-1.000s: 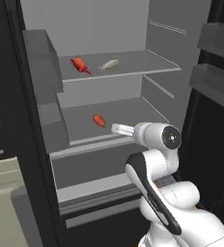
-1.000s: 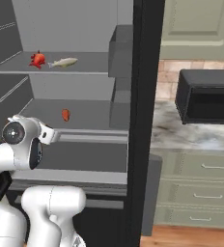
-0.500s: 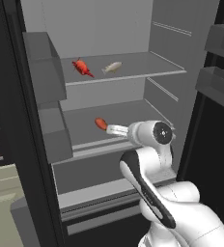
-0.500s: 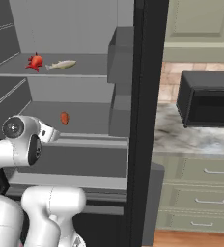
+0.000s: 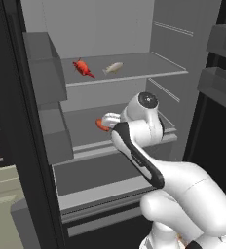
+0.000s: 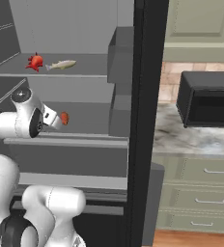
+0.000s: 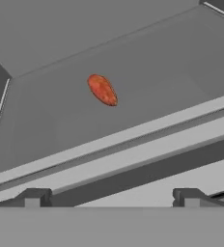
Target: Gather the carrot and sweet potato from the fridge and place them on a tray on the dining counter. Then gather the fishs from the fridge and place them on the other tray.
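Note:
The fridge point(image 5: 110, 29) stands open in front of me. On its middle shelf lies the sweet potato point(image 5: 103, 125) point(image 6: 64, 118) point(image 7: 103, 89), a stubby reddish-orange oval. My gripper point(image 7: 111, 198) point(image 6: 56, 121) is open just short of it, at the shelf's front edge, with nothing between its fingers. On the upper shelf lie the fishs, the red one point(image 5: 83, 68) point(image 6: 35, 62) to the left of the pale one point(image 5: 113, 67) point(image 6: 61, 64). The carrot, the trays and the dining counter are out of view.
Grey door bins point(image 5: 47, 68) hang on the left fridge door, and more bins point(image 6: 119, 55) on the right one. A lower shelf point(image 5: 95, 175) lies under the arm. Right of the fridge, a black microwave point(image 6: 208, 99) sits on a marble counter point(image 6: 181, 137) above green cabinets.
The arm has lifted and reached further in towards the middle shelf, bringing the gripper close to the sweet potato. The jaws stayed open.

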Tool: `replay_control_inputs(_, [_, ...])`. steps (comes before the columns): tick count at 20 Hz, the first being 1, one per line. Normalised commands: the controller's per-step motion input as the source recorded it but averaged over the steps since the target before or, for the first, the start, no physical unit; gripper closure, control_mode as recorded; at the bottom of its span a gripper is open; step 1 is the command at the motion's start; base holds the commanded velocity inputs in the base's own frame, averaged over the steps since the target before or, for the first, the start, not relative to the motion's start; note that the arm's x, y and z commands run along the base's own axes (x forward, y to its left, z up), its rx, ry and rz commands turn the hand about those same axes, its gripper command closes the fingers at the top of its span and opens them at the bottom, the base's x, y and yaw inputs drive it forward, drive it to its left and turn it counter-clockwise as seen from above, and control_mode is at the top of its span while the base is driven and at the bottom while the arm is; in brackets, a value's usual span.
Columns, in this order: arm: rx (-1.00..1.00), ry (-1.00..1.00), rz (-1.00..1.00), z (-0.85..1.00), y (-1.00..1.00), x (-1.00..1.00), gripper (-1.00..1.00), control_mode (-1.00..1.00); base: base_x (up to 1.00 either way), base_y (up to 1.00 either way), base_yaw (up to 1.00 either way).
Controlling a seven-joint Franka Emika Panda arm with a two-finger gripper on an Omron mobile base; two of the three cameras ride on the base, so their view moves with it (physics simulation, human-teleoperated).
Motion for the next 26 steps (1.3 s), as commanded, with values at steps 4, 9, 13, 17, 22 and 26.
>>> replay_control_inputs(4, [-0.02,0.02,0.01,-0.21,0.0,0.05,-1.0,-1.0,0.0,0.0,0.0])
replay_control_inputs(9, [-0.04,0.01,0.06,-0.25,-0.13,0.27,-1.0,-1.0,0.0,0.0,0.0])
replay_control_inputs(13, [-0.05,0.03,0.11,-0.32,-0.08,0.24,-1.0,-1.0,0.0,0.0,0.0])
replay_control_inputs(17, [-0.07,0.05,0.16,-0.38,0.0,0.32,-1.0,-1.0,0.0,0.0,0.0])
replay_control_inputs(22, [-0.07,0.02,0.15,-0.17,0.0,0.36,-1.0,-1.0,0.0,0.0,0.0])
replay_control_inputs(26, [-0.09,0.0,0.09,-0.07,0.06,0.22,-1.0,-1.0,0.0,0.0,0.0])
